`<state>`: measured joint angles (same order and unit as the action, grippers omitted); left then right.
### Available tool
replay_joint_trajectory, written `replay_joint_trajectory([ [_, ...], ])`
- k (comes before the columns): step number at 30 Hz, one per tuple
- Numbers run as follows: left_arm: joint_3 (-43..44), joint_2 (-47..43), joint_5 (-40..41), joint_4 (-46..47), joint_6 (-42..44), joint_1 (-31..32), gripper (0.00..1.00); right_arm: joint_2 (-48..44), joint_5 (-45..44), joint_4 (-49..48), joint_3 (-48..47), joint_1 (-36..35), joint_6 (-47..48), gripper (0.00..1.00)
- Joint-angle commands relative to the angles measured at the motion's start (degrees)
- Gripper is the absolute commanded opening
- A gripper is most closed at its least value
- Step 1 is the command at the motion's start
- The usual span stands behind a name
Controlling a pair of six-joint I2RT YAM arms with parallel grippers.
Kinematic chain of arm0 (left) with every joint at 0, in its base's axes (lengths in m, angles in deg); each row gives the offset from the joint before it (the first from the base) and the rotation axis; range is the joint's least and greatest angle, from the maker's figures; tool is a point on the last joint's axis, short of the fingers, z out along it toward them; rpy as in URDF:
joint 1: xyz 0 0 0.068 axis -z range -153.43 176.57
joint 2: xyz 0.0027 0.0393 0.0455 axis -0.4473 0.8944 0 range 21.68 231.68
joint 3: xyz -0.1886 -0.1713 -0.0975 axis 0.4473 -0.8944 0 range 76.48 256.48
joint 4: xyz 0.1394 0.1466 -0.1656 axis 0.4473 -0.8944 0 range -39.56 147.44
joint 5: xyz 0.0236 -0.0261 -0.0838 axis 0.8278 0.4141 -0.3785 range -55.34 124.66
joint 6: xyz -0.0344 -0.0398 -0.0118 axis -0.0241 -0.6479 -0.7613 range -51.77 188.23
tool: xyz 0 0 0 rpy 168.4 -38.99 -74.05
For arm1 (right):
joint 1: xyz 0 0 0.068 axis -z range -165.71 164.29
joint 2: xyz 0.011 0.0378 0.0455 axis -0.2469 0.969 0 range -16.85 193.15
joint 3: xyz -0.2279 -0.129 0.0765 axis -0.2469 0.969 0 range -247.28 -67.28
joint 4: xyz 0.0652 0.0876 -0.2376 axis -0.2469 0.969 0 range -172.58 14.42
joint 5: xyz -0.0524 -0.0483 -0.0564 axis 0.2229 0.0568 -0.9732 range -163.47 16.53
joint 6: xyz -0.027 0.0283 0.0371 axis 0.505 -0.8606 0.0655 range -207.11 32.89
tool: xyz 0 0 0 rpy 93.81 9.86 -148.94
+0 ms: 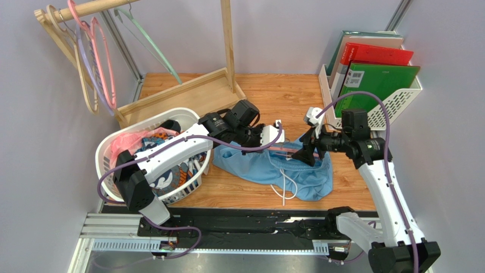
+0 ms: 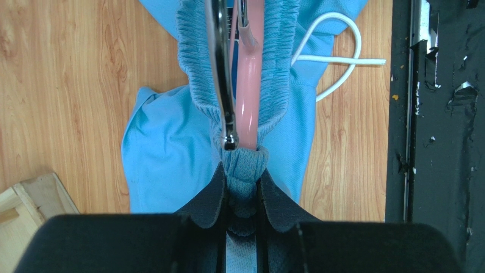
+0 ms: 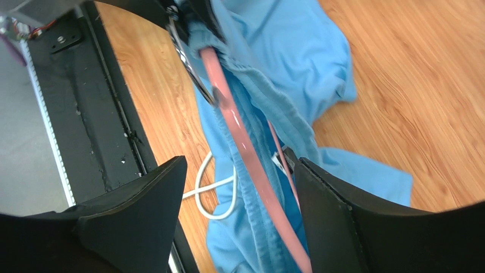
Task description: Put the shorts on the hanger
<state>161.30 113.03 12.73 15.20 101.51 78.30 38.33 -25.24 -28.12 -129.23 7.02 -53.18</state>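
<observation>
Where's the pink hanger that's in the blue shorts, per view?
Top external: hanger is a short pink strip right of centre, at the upper edge of the shorts.
Left wrist: hanger runs vertically at top centre, inside the waistband.
Right wrist: hanger runs diagonally from upper left to bottom centre.
Shared landmark: the white drawstring loop beside the shorts, also seen at and.
</observation>
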Motion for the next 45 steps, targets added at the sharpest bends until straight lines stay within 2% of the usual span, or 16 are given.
replay_joint_trajectory([
  [1,2.02,-3.72,-3.11,1.81,-0.76,0.04,0.00,2.12,2.40,-9.01,1.22,-5.73,1.40,0.71],
  [5,1.84,-4.51,-3.82,1.46,-0.76,-0.22,0.00,3.00,1.00,-11.30,2.71,-8.55,1.92,0.54],
  [9,1.58,-5.04,-5.31,1.28,-1.46,-1.09,0.00,3.53,1.08,-10.25,3.85,-8.99,3.59,0.51],
  [12,1.32,-5.57,-6.54,1.11,-1.63,-1.80,0.00,3.36,0.64,-10.60,4.47,-9.08,4.30,0.35],
  [13,1.06,-5.66,-6.72,1.02,-1.55,-1.89,0.00,3.44,0.29,-10.86,4.56,-8.99,4.39,0.24],
  [16,0.70,-6.18,-7.07,0.49,-0.94,-2.50,0.00,3.62,-1.73,-10.78,3.43,-8.99,4.91,0.00],
  [18,0.53,-6.45,-7.07,-0.30,-0.76,-3.21,0.04,3.53,-2.70,-9.55,2.46,-8.73,5.09,0.00],
  [22,0.18,-7.32,-9.09,-2.49,0.38,-7.06,0.22,2.66,-0.42,-6.39,0.17,-6.80,7.02,0.00],
  [25,-0.79,-8.82,-9.44,-3.64,2.31,-8.83,0.28,1.34,0.11,-3.40,-1.41,-5.74,8.78,0.00],
  [35,-1.23,-10.58,-8.21,-5.40,7.41,-14.72,0.35,-0.60,-0.32,4.43,-5.90,-5.13,13.44,0.00],
  [38,-0.44,-10.93,-8.30,-4.87,7.68,-15.07,0.44,-0.51,-0.59,5.48,-6.60,-5.21,13.71,0.00],
  [42,1.14,-11.89,-8.83,-2.59,4.53,-15.16,0.58,0.45,-1.47,4.00,-8.62,-5.21,9.85,0.00],
  [45,2.72,-14.44,-8.74,2.41,-3.37,-15.07,0.61,2.82,-5.23,0.41,-12.57,-5.21,-0.15,0.00],
])
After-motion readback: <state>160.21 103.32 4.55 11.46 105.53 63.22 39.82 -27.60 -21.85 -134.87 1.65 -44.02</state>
